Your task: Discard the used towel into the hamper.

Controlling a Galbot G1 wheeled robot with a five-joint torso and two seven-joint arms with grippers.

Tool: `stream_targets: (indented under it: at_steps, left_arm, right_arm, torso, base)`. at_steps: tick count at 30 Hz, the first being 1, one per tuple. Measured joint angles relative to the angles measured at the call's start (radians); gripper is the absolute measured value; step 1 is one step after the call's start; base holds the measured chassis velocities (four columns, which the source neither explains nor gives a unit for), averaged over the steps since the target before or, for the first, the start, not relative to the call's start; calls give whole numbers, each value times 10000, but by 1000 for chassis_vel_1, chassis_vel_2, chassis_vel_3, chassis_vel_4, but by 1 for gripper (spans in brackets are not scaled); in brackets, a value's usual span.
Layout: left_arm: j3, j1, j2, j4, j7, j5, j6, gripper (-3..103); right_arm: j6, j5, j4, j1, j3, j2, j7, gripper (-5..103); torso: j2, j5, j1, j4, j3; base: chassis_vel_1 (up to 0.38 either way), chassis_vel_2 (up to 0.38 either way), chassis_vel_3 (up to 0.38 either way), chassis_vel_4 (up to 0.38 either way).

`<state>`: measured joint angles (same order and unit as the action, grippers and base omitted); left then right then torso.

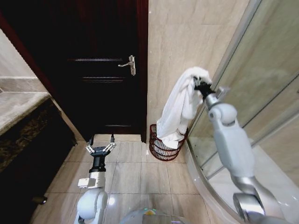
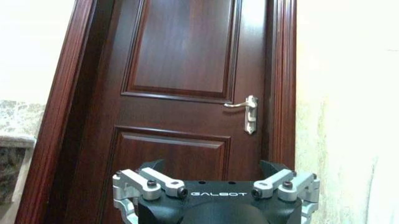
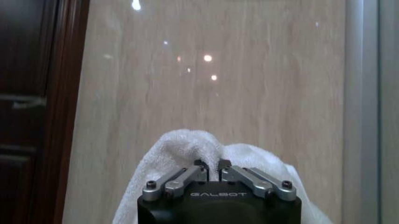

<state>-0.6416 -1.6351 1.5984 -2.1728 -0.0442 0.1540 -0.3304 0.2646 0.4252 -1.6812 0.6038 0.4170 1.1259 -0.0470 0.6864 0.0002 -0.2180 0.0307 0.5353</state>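
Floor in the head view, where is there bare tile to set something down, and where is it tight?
Bare tile lies between the dark door and the hamper, around the open left gripper. It is tight at the corner by the glass shower wall: the hamper sits there, and the white towel, pinched by the right gripper, hangs into it.

I note bright overhead light; glare spots on wall tile (image 3: pixel 206 70); door (image 1: pixel 100 65) dim; head-view edges bowed.
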Motion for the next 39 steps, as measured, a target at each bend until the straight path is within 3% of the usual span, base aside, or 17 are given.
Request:
stream_targets:
  at_steps: [12,24,39]
  left_arm:
    - [-33,89,-100,87,0,143,-42,100]
    - [-190,54,-134,274,-41,370,-273,100]
    - [-371,-22,-169,337,-148,546,-311,100]
  right_arm:
    - [-181,-380,530,1563,308,418,-207,7]
    - [182,-878,2219,1458,619,662,-93,7]
    - [651,-1462,3814,1421,563,1553,-738,7]
  torso:
    - [0,0,0,1,0]
    - [0,-3,0,0,0]
    - [0,-3,0,1,0]
  base:
    - [0,0,0,0]
    - [0,0,0,0]
    - [0,0,0,0]
